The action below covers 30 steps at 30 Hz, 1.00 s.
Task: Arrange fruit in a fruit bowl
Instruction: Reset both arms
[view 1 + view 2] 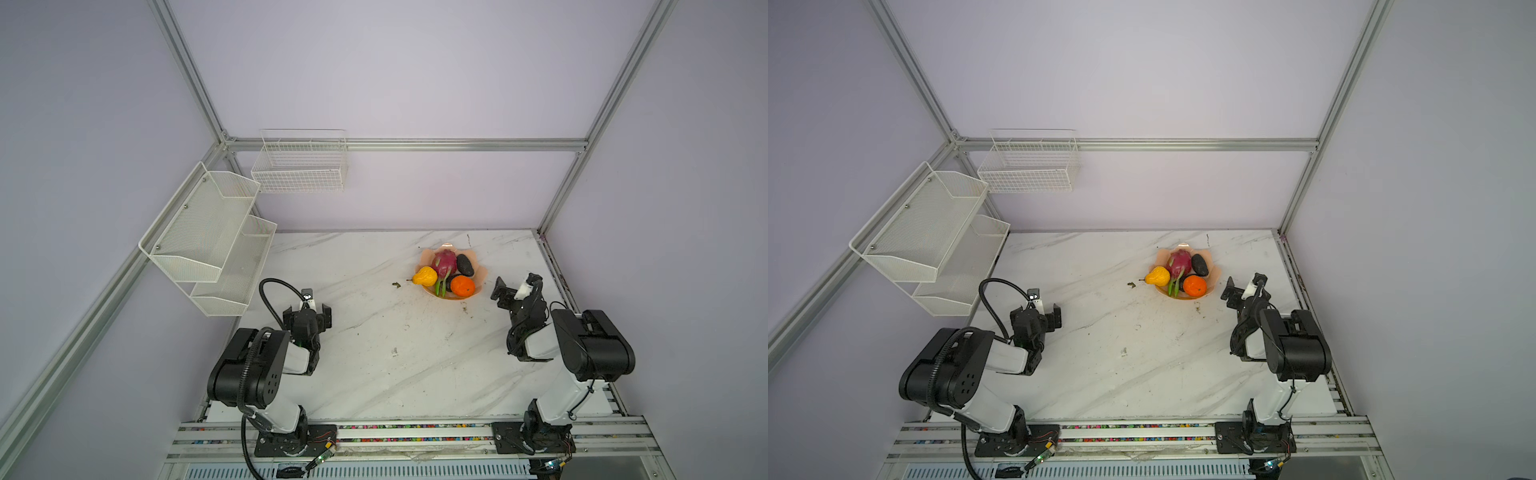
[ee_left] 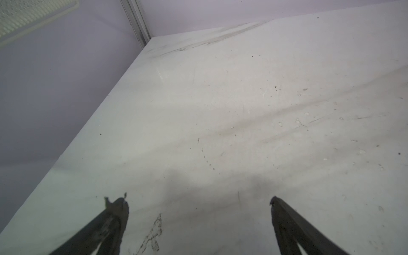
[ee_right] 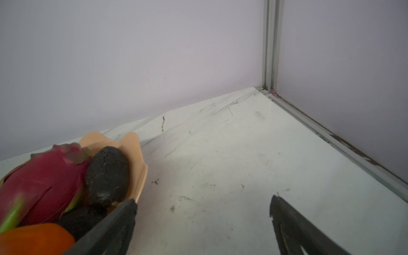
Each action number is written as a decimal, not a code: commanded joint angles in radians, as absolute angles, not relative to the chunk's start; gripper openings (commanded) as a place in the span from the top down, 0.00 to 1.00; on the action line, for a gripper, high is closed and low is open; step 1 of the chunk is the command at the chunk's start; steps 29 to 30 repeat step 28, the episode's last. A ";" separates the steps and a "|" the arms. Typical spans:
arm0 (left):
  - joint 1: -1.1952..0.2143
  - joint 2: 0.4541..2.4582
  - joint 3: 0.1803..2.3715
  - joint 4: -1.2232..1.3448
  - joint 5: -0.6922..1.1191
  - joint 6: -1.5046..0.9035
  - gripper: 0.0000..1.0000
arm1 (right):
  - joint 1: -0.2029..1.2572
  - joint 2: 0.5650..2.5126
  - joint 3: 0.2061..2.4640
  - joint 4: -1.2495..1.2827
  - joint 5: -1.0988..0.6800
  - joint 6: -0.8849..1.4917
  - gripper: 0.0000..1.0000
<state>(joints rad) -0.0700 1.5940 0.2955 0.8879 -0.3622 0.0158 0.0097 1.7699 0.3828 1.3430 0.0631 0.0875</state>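
Observation:
The peach-pink fruit bowl (image 1: 483, 272) (image 1: 1217, 274) (image 3: 134, 145) stands on the marble table at the back right. In it lie a magenta dragon fruit (image 1: 442, 262) (image 1: 1178, 262) (image 3: 44, 181), an orange (image 1: 462, 286) (image 1: 1195, 286) (image 3: 33, 239) and two blackish ovals (image 1: 465, 264) (image 3: 81, 218). A yellow pear (image 1: 425, 276) (image 1: 1158, 276) rests at the bowl's left rim. My right gripper (image 1: 516, 286) (image 1: 1245, 286) (image 3: 203, 201) hovers open just right of the bowl, holding nothing. Far to the left, my left gripper (image 1: 308, 311) (image 1: 1038, 311) (image 2: 196, 202) is open over bare table.
A small dark scrap (image 1: 396, 284) lies on the table left of the pear. White mesh shelves (image 1: 208, 237) hang on the left wall, and a wire basket (image 1: 299, 166) hangs on the back wall. Walls and frame posts (image 3: 270, 44) close in the table's back and sides.

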 commanded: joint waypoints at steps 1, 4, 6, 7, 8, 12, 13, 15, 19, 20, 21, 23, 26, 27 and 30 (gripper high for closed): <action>-0.040 1.577 0.384 0.949 -0.291 0.003 0.00 | 0.027 1.767 0.445 1.374 0.078 -0.002 0.02; -0.003 1.571 0.384 0.930 -0.249 -0.032 0.00 | 0.055 1.766 0.457 1.349 0.116 -0.023 0.03; -0.003 1.570 0.384 0.934 -0.248 -0.036 0.00 | 0.057 1.781 0.450 1.389 0.106 -0.025 0.03; -0.003 1.573 0.380 0.948 -0.245 -0.030 0.00 | 0.056 1.772 0.459 1.352 0.106 -0.030 0.03; -0.004 1.577 0.376 0.961 -0.245 -0.026 0.00 | 0.058 1.770 0.461 1.352 0.106 -0.032 0.03; -0.003 1.575 0.377 0.954 -0.245 -0.027 0.00 | 0.065 1.777 0.467 1.347 0.101 -0.044 0.03; -0.002 1.575 0.377 0.954 -0.245 -0.027 0.00 | 0.066 1.779 0.466 1.357 0.105 -0.044 0.03; -0.003 1.575 0.377 0.954 -0.245 -0.027 0.00 | 0.069 1.775 0.469 1.342 0.107 -0.049 0.03; -0.003 1.576 0.377 0.955 -0.245 -0.028 0.00 | 0.071 1.777 0.467 1.350 0.109 -0.048 0.03; -0.003 1.575 0.377 0.953 -0.244 -0.027 0.00 | 0.071 1.778 0.468 1.347 0.112 -0.049 0.03; -0.002 1.576 0.378 0.953 -0.245 -0.027 0.00 | 0.077 1.783 0.479 1.329 0.112 -0.057 0.03; -0.003 1.576 0.376 0.953 -0.244 -0.026 0.00 | 0.081 1.789 0.485 1.326 0.103 -0.059 0.03; -0.003 1.576 0.377 0.953 -0.245 -0.027 0.00 | 0.081 1.787 0.484 1.328 0.104 -0.060 0.03; -0.003 1.575 0.377 0.953 -0.245 -0.026 0.00 | 0.081 1.782 0.476 1.337 0.112 -0.059 0.03; -0.003 1.574 0.377 0.953 -0.245 -0.027 0.00 | 0.081 1.777 0.469 1.346 0.120 -0.059 0.03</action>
